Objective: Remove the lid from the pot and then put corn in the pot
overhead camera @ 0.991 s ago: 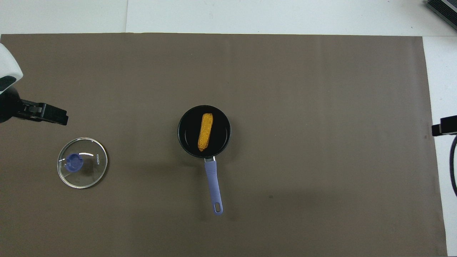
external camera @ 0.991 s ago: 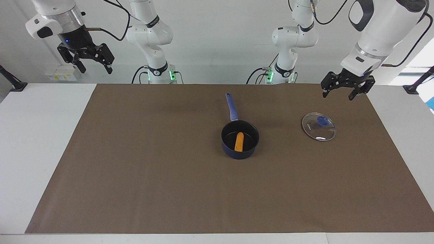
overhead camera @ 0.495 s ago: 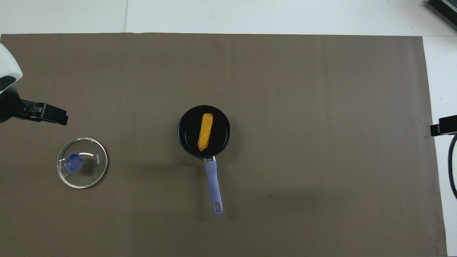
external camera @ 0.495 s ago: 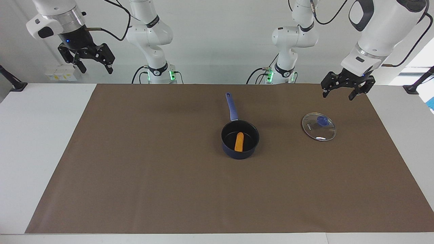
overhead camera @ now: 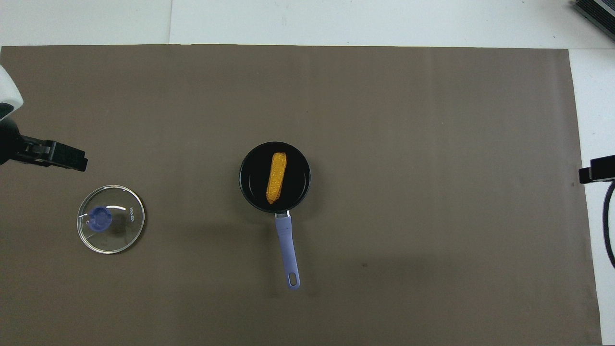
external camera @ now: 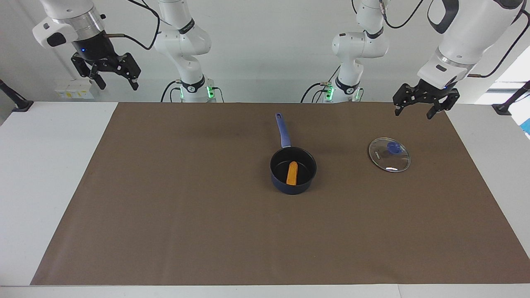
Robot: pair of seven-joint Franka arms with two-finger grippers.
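Observation:
The navy pot point(external camera: 293, 185) point(overhead camera: 248, 190) stands mid-table, its long blue handle point(external camera: 283, 130) pointing toward the robots. The yellow-orange corn point(external camera: 292, 173) point(overhead camera: 276, 177) lies inside it. The glass lid point(external camera: 389, 155) point(overhead camera: 111, 218) with its blue knob lies flat on the mat toward the left arm's end. My left gripper point(external camera: 415, 111) point(overhead camera: 72, 162) is open and empty, raised over the mat near the lid. My right gripper point(external camera: 117, 84) is open and empty, raised high at the right arm's end; only its tip point(overhead camera: 596, 169) shows in the overhead view.
A brown mat point(external camera: 207, 215) covers most of the white table point(external camera: 49, 165). A dark object point(overhead camera: 596, 12) sits at the table's corner farthest from the robots, at the right arm's end.
My left gripper has barely moved. My right gripper has stayed in place. The pot, corn and lid have not moved.

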